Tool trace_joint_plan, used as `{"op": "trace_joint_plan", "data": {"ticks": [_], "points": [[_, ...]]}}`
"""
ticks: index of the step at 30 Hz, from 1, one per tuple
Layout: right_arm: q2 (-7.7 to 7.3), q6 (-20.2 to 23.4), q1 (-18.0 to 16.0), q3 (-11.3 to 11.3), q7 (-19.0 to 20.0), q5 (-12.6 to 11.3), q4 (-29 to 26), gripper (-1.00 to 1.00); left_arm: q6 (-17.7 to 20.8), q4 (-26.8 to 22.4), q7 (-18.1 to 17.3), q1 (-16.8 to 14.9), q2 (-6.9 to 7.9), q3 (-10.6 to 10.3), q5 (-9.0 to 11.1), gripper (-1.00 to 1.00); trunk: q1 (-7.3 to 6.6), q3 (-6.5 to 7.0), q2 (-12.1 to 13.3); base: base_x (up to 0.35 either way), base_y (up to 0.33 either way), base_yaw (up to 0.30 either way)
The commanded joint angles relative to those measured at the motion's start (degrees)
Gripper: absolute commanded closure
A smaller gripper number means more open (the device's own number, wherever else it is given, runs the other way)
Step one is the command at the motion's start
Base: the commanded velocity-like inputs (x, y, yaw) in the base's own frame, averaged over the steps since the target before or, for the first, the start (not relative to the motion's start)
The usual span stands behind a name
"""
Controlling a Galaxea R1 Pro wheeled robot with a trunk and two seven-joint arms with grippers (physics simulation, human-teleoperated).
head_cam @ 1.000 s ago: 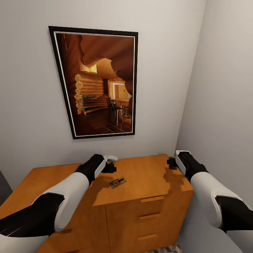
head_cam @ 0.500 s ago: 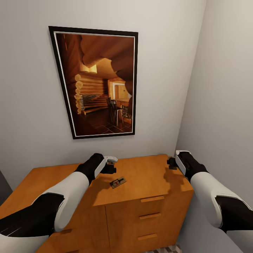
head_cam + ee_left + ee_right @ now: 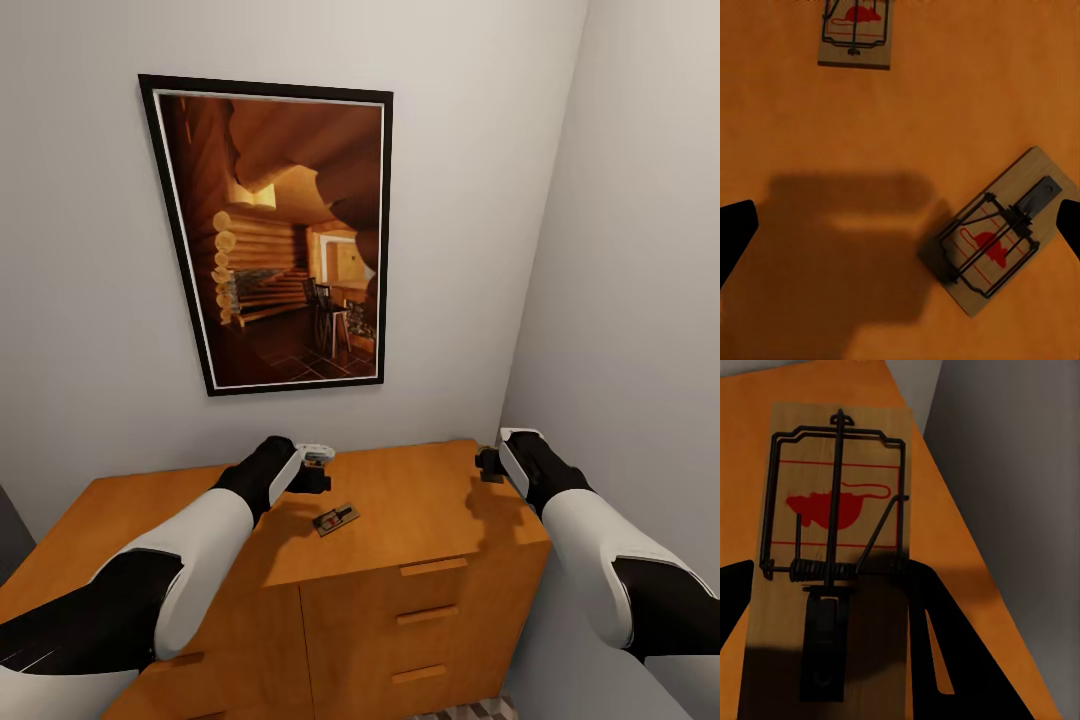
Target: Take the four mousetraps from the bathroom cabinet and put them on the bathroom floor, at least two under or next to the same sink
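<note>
The orange-brown cabinet stands against the wall below me. One mousetrap lies on its top, just right of my left gripper. In the left wrist view that gripper hangs open above the top, with this mousetrap near one finger and a second mousetrap further off. My right gripper hovers over the top's right end. The right wrist view shows it holding another mousetrap between its fingers. The sink is out of view.
A large framed picture hangs on the wall behind the cabinet. The side wall runs close along the cabinet's right end. Drawer fronts with bar handles face me. A sliver of patterned floor tile shows at the bottom.
</note>
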Motion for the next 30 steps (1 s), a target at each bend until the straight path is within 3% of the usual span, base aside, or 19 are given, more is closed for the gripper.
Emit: {"op": "trace_joint_plan", "data": {"ticks": [1,17,30], "points": [[0.03,0.26,-0.04,-0.31,-0.12,0.02,-0.09,1.0,0.25,-0.07,0.32,-0.05,0.0,-0.28,0.29,-1.0,0.02,-0.1,-0.09,0.0,0.0,0.0],[0.03,0.26,-0.04,-0.3,-0.31,0.26,-0.09,1.0,0.24,-0.31,0.32,-0.06,0.0,-0.29,0.32,-1.0,0.02,-0.1,-0.09,0.0,0.0,-0.128],[0.09,0.26,-0.04,-0.38,-0.21,0.15,-0.09,1.0,0.24,-0.36,0.31,-0.07,0.0,-0.29,0.27,-1.0,0.02,-0.1,-0.09,0.0,0.0,-0.016]]}}
